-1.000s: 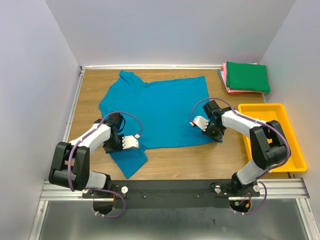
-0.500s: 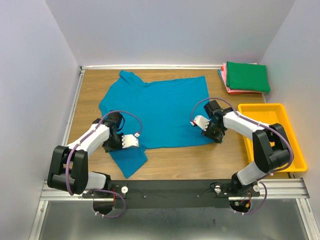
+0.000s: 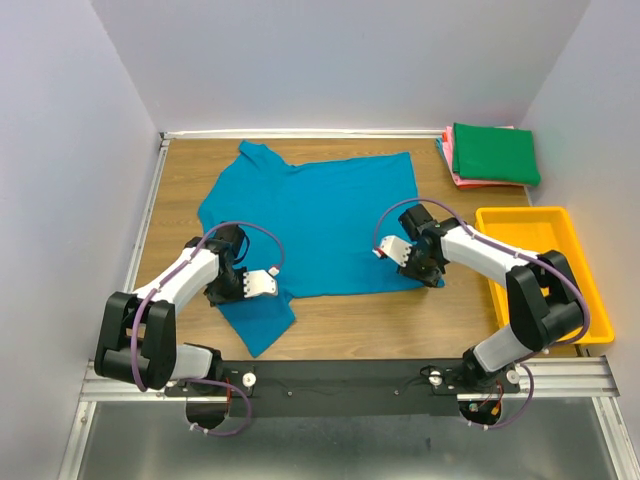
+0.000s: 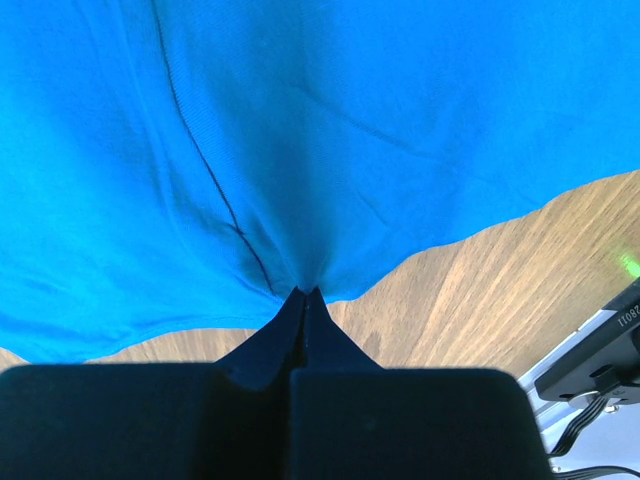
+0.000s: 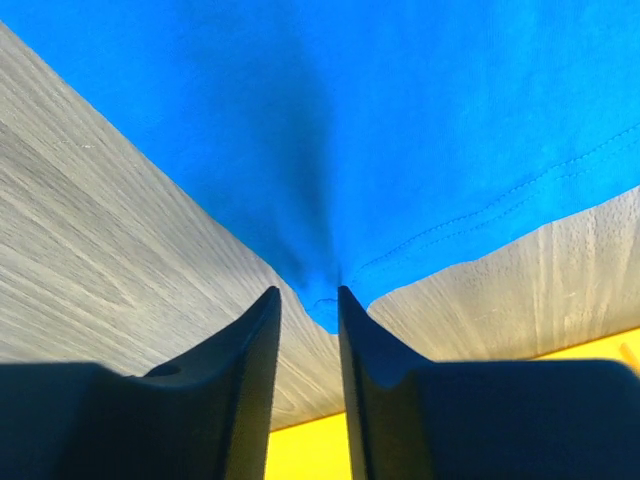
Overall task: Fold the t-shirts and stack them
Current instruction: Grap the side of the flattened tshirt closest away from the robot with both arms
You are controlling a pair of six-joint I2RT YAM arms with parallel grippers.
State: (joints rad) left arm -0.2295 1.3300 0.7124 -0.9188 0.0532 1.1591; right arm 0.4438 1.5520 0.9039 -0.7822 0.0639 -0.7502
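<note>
Filling most of the overhead view, a wooden table (image 3: 340, 320) carries a teal t-shirt (image 3: 310, 215) spread flat across its middle, with one sleeve pointing to the far left corner and the other lying toward the near edge. To the right, apart from that shirt, a yellow tray (image 3: 560, 212) sits by the table's right edge. Beyond the tray, in the far right corner, a dark green t-shirt (image 3: 495, 153) lies folded on top of folded pink t-shirts (image 3: 455, 178), whose edges peek out along its left and near sides. Both arms reach low over the teal shirt's near side. The left gripper (image 4: 305, 292), by the near sleeve, is clenched tight on a pinch of teal cloth beside a seam. The right gripper (image 5: 310, 295) has its fingers a little apart at the shirt's near right corner. The cloth tip lies between them, but whether they hold it I cannot tell.
</note>
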